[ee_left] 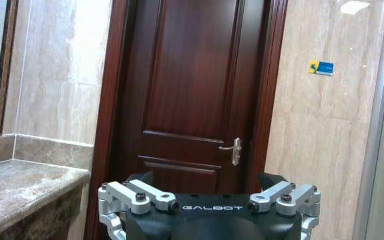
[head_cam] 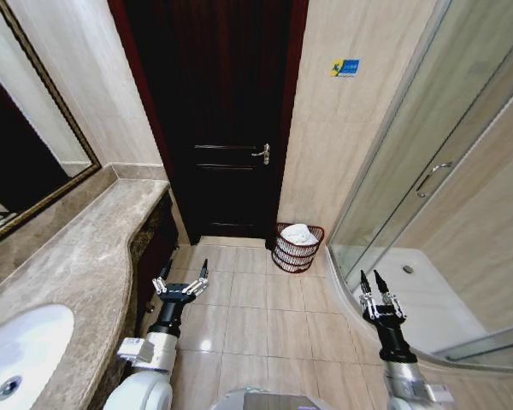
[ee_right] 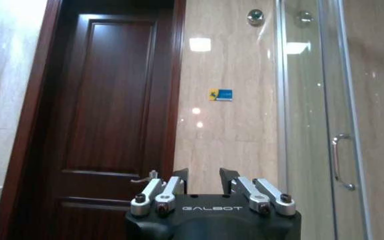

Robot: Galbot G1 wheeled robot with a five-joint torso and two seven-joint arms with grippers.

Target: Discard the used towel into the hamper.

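White towel (head_cam: pixel 299 233) already lies in the reddish-brown hamper (head_cam: pixel 297 254) by the door, well ahead of the spread, empty left gripper (head_cam: pixel 185 272) and the narrowly parted right gripper (head_cam: pixel 374 283), so I judge the discard done, nothing left to grasp.

I see a dark wooden door (head_cam: pixel 227 120) far ahead, a marble counter (head_cam: pixel 77 256) left, a glass shower (head_cam: pixel 445 213) right.
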